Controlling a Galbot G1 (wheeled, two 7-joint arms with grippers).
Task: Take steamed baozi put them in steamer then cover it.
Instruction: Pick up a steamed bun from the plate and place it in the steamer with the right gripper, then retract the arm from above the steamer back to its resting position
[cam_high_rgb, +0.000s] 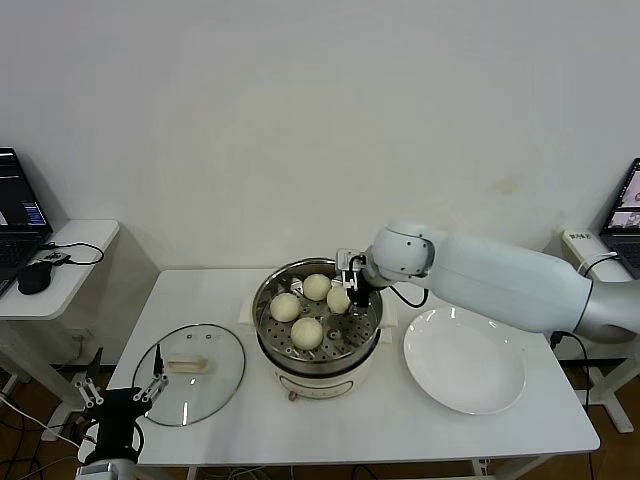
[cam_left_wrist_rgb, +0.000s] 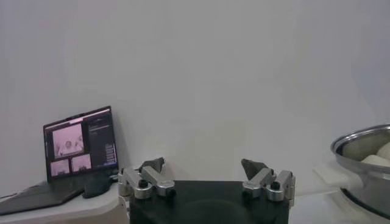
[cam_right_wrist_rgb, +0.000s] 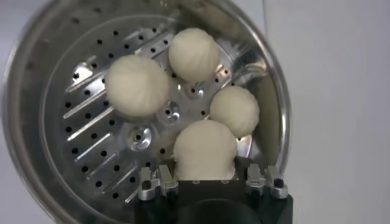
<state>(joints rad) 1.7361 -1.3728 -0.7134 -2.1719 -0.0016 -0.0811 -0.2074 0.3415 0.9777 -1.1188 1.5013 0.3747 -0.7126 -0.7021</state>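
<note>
The steamer (cam_high_rgb: 264, 322) stands mid-table with several steamed baozi on its perforated tray (cam_right_wrist_rgb: 103, 146). Three lie loose (cam_right_wrist_rgb: 137, 85) (cam_right_wrist_rgb: 194, 53) (cam_right_wrist_rgb: 234, 111). My right gripper (cam_right_wrist_rgb: 206, 164) reaches down inside the pot at its far right side (cam_high_rgb: 355, 290), its fingers open on both sides of another baozi (cam_right_wrist_rgb: 205, 146) that rests on the tray. The cover (cam_high_rgb: 190, 378), a glass lid with a cream handle, lies flat on the table left of the steamer. My left gripper (cam_high_rgb: 120, 392) hangs open and empty at the table's front left corner, also seen in its wrist view (cam_left_wrist_rgb: 204, 165).
An empty white plate (cam_high_rgb: 463, 362) sits right of the steamer. A side table at the left carries a laptop (cam_high_rgb: 15, 205) and a mouse (cam_high_rgb: 33, 280). Another laptop (cam_high_rgb: 627, 210) stands at the far right. The steamer's rim (cam_left_wrist_rgb: 365, 137) shows from the left wrist.
</note>
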